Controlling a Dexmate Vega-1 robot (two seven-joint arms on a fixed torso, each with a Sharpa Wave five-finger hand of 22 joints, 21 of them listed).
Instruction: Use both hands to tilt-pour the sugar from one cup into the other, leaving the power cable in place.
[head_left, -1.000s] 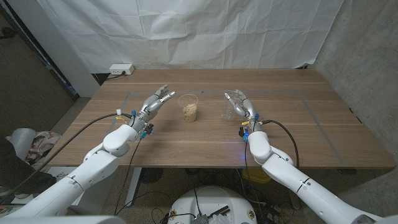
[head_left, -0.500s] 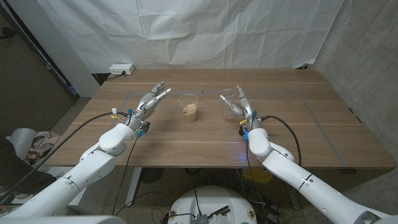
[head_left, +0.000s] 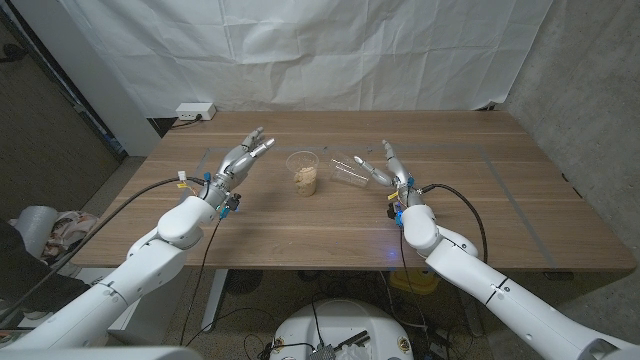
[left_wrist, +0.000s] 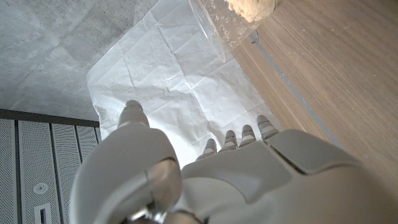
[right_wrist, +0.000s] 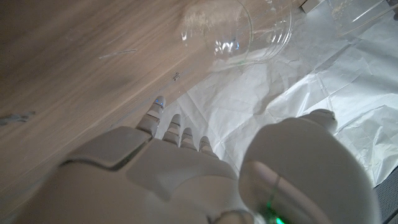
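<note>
The empty cup (head_left: 348, 169) has tipped over onto the tabletop (head_left: 300, 220) since a second ago. Left hand (head_left: 243, 160) waits spread beside the sugar cup (head_left: 304, 173); right hand (head_left: 386, 166), fingers apart, holds nothing, beside the fallen cup.

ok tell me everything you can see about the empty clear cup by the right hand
The empty cup is clear plastic, with nothing visible inside. It has tipped over and lies on its side on the wooden table, its open mouth turned toward the sugar cup. It lies just off the fingertips of the right hand, which is open; whether a finger touches it cannot be told.
</note>
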